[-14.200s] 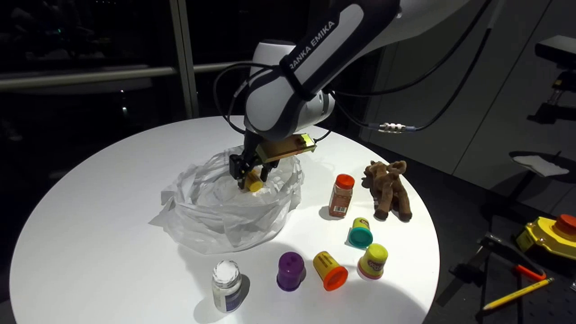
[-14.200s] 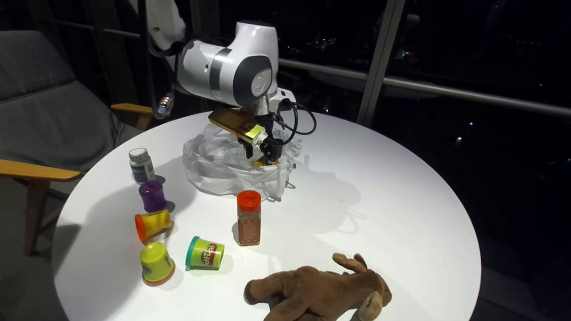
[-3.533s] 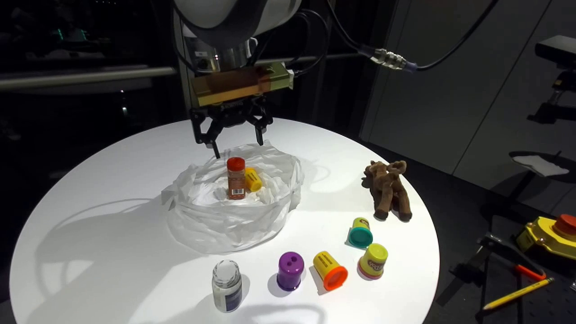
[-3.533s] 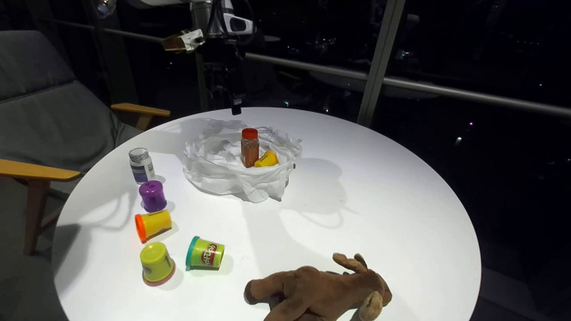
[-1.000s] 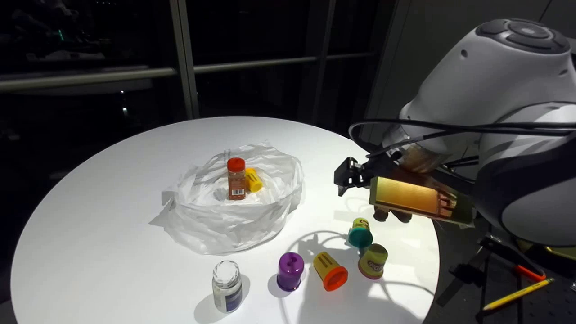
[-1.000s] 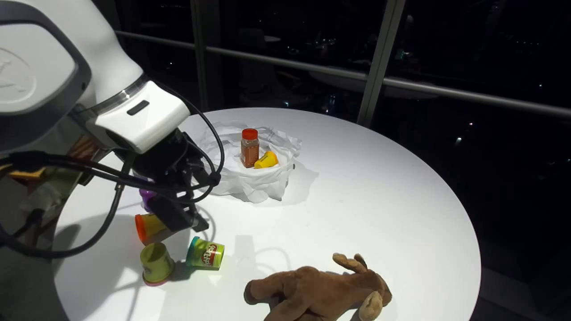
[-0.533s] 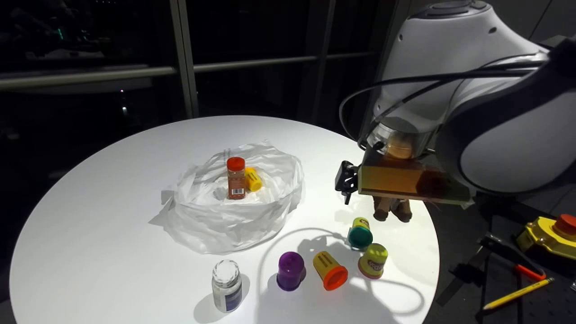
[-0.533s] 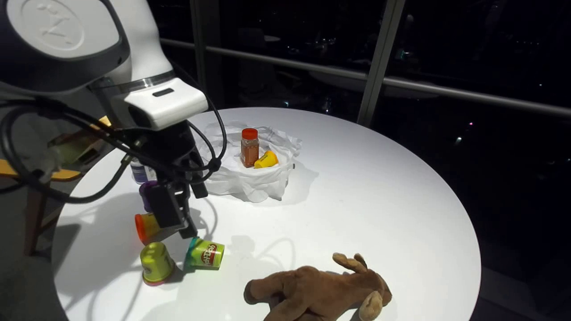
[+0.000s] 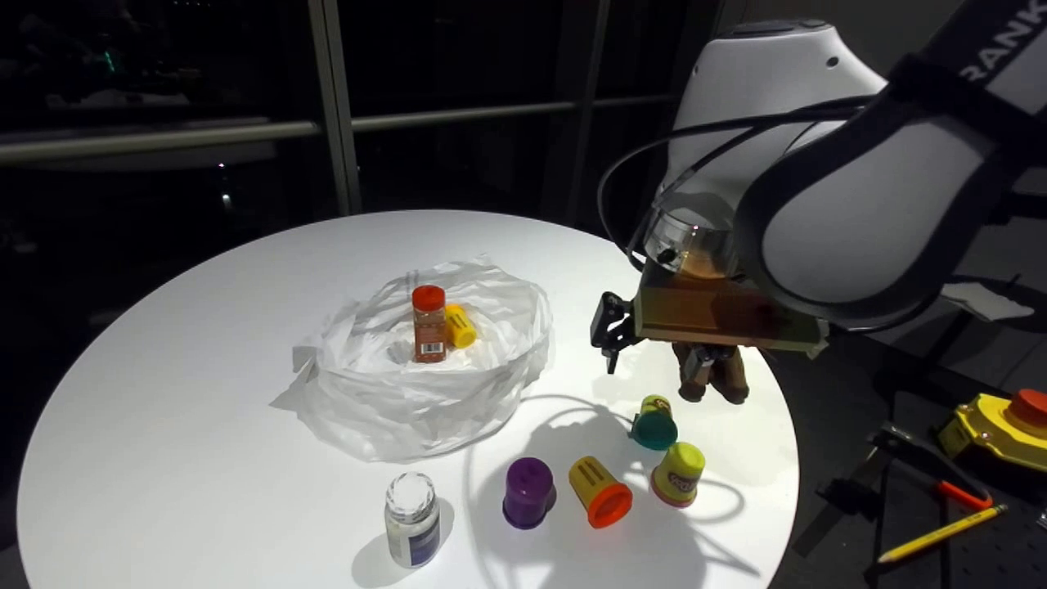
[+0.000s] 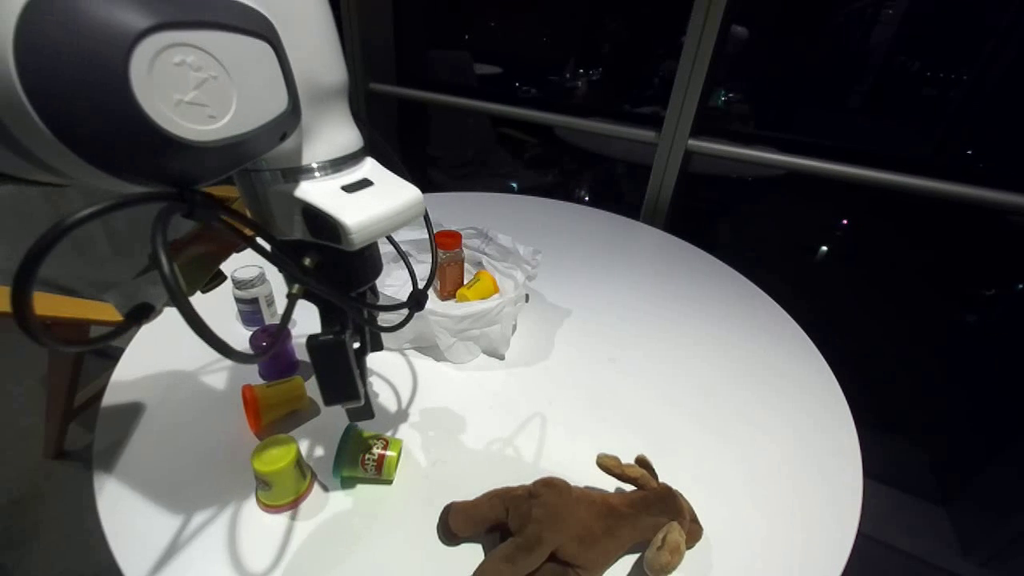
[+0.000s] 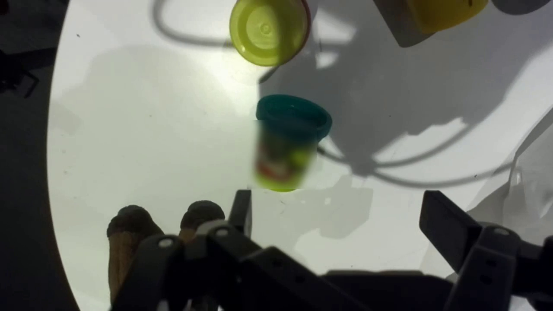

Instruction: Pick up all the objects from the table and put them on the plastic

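- The table (image 9: 188, 368), broad, round and white, spreads beneath the gripper; it looks smooth, so tubs lying on their sides may roll if nudged.
- The plastic (image 9: 425, 421) lies out past one jaw, well apart from the gripper; thin and crinkled, it could snag or shift if brushed.
- The brown plush animal (image 10: 560, 512) lies near the gripper, its feet just outside the opposite jaw in the wrist view; probably soft, light and safe to squeeze, best taken round the trunk.
- The gripper (image 11: 339, 209) hangs above the table, jaws spread wide, nothing between them.
- The red-capped jar (image 9: 429, 335) stands upright on the plastic, well apart from the gripper; rigid-looking, needing no further hold.
- The white jar (image 9: 412, 523) stands upright, farthest from the gripper among the things off the plastic; smooth, perhaps breakable, better held round the body than the top.
- The purple pot (image 9: 528, 491) stands nearer the gripper than the white jar; glossy, stiff, likely slippery, so grip it squarely at mid-height.
- The orange-lidded tub (image 9: 593, 481) lies on its side, nearer again; hold it across the barrel.
- The lime tub (image 9: 680, 473) stands narrow end up, just beyond the teal-lidded tub (image 10: 376, 458) from the gripper; pinch low, as the taper could shed a high grip.
- The teal-lidded tub lies on its side, below and slightly ahead of the gripper, probably next; stiff, light unless full, held across its middle.
- The yellow tub (image 9: 460, 329) lies on the plastic beside the red-capped jar, well apart from the gripper.
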`<action>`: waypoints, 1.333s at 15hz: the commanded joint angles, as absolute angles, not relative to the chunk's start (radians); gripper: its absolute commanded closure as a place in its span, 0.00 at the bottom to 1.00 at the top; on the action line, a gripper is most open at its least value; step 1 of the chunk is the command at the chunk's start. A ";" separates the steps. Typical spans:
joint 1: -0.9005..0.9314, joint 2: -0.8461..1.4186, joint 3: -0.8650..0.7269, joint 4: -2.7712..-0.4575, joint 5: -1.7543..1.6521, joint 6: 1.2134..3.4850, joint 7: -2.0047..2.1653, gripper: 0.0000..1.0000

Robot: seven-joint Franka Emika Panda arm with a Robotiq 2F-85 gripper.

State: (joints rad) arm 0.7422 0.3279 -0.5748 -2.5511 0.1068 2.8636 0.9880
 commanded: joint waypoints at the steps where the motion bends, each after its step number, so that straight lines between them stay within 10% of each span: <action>1: 0.475 0.377 -0.326 -2.497 0.156 2.890 0.933 0.00; 10: 0.208 0.544 -0.105 -2.395 0.172 2.882 0.931 0.00; 12: 0.207 0.557 -0.106 -2.394 0.170 2.905 0.940 0.27; 20: 0.345 0.515 -0.191 -2.463 0.153 3.026 1.012 0.82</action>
State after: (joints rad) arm 0.2616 0.5448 -0.1380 -2.4229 0.1437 2.9734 0.9697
